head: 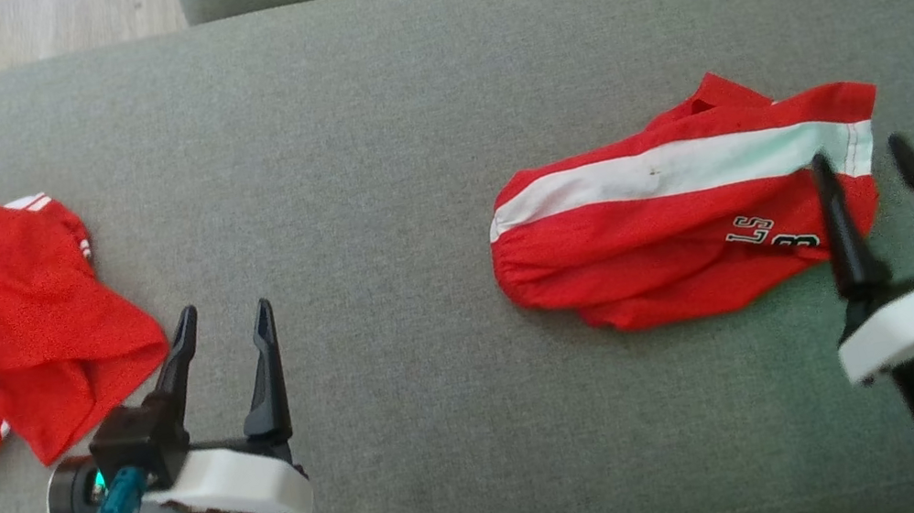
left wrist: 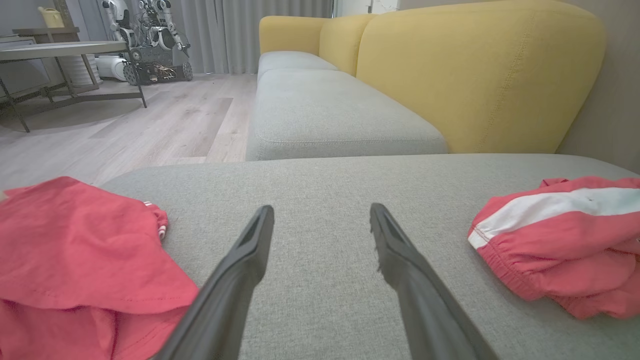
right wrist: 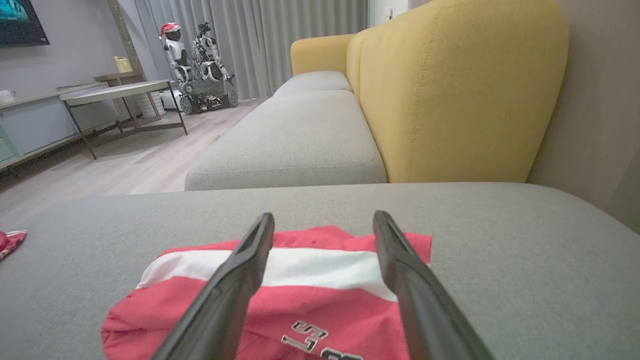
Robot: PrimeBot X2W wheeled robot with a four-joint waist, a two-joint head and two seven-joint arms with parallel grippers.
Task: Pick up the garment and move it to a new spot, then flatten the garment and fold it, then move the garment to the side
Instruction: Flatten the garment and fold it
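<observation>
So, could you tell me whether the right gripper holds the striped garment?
No, the right gripper is open, fingers spread, pinching none of the striped garment.

The right gripper (right wrist: 324, 216) is seen with both dark fingers spread wide, pointed over some red shorts (right wrist: 310, 267) laid out on the near part of the grey cushion (right wrist: 500, 240). A white stripe and some lettering are shown on the fabric. Whether it's touched by the fingers can't be told. Another bit of red cloth (right wrist: 12, 240) is spotted at the cushion's left edge.
</observation>
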